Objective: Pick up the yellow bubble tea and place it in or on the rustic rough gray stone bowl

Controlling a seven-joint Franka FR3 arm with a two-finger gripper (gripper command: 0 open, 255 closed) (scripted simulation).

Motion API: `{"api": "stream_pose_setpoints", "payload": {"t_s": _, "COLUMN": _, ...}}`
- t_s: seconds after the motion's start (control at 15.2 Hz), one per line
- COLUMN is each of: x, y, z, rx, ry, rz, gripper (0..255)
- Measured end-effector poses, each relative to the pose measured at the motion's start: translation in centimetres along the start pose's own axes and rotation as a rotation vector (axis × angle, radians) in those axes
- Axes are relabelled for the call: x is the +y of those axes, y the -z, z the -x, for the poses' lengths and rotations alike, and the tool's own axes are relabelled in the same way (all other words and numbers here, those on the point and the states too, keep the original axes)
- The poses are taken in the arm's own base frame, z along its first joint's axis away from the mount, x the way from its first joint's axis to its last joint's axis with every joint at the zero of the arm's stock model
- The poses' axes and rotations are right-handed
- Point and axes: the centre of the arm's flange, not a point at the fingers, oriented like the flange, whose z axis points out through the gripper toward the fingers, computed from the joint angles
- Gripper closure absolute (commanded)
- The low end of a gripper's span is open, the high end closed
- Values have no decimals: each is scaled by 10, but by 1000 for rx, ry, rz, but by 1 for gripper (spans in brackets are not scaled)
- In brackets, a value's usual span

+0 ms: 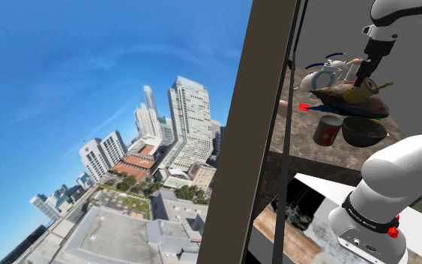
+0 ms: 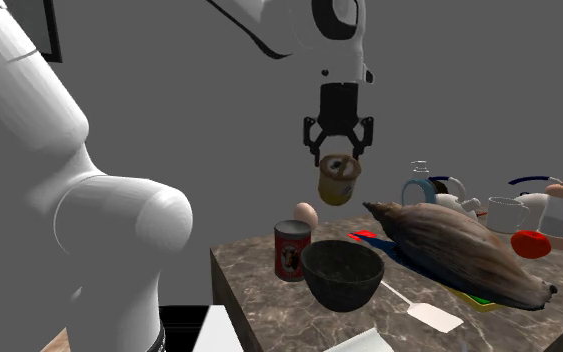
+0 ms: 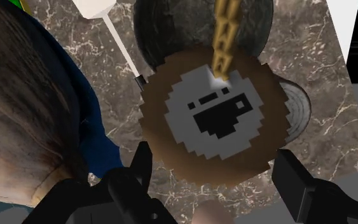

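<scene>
**Cup held in the air above the counter, bowl close to the front edge**

In the second exterior view the marble counter ends in a corner at the view's left. A bare strip of stone runs between that edge and the red can. The dark stone bowl sits nearest the front edge, just beside the can. A white spatula lies on the bowl's other side. An egg rests behind the can. Toward the view's right, a long brown husk-like lump on a blue mat takes up much of the surface. A white teapot stands among other vessels at the far end. Above the tabletop there is only plain grey wall and free air.

The gripper hangs in that free air, clamped on the yellow bubble tea near its top. The cup is well clear of the counter, roughly over the egg and behind the bowl in that view. In the wrist view the fingers press either side of its brown lid. The bowl's rim shows past the lid, and the can peeks out beside it.
</scene>
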Motion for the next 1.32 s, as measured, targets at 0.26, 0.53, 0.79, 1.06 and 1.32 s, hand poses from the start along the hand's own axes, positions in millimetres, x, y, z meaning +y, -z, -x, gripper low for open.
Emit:
{"api": "stream_pose_setpoints", "payload": {"t_s": 0.26, "x": -1, "y": -3, "z": 51, "rx": 0, "ry": 0, "rz": 0, "gripper": 255}}
{"api": "stream_pose_setpoints", "payload": {"t_s": 0.53, "x": -1, "y": -22, "z": 59, "rx": -1, "ry": 1, "rz": 0, "gripper": 255}}
{"api": "stream_pose_setpoints", "payload": {"t_s": 0.79, "x": -1, "y": -44, "z": 60, "rx": -1, "ry": 1, "rz": 0, "gripper": 255}}
{"api": "stream_pose_setpoints", "payload": {"t_s": 1.06, "x": -1, "y": -64, "z": 58, "rx": -1, "ry": 1, "rz": 0, "gripper": 255}}
{"api": "stream_pose_setpoints", "payload": {"t_s": 1.32, "x": 0, "y": -83, "z": 58, "rx": -1, "ry": 1, "rz": 0, "gripper": 255}}
